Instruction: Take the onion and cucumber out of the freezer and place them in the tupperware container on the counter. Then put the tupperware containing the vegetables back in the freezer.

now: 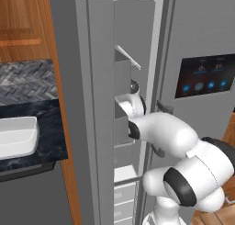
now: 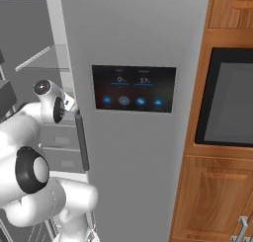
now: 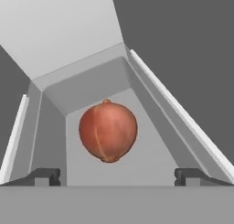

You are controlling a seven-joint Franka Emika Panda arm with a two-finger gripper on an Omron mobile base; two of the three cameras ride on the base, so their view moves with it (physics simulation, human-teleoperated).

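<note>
The onion point(image 3: 108, 131), a round reddish-orange ball, lies on a grey shelf inside the freezer point(image 1: 133, 77), straight ahead in the hand view. My gripper point(image 3: 116, 176) is open, its two dark fingertips point(image 3: 43, 176) wide apart at the bottom of that view, with the onion beyond and between them, untouched. The arm reaches into the open freezer compartment, and the hand is partly hidden behind the door bin in the left base view. The white tupperware container point(image 1: 18, 136) rests on the dark marbled counter point(image 1: 48, 132) at the left. The cucumber is out of view.
The open freezer door point(image 1: 85, 109) stands between the counter and the compartment. The fridge door with the dark touch panel point(image 2: 133, 88) and its bar handle point(image 2: 81, 142) lies to the right. Wooden cabinets and a built-in oven point(image 2: 230, 102) are at the far right.
</note>
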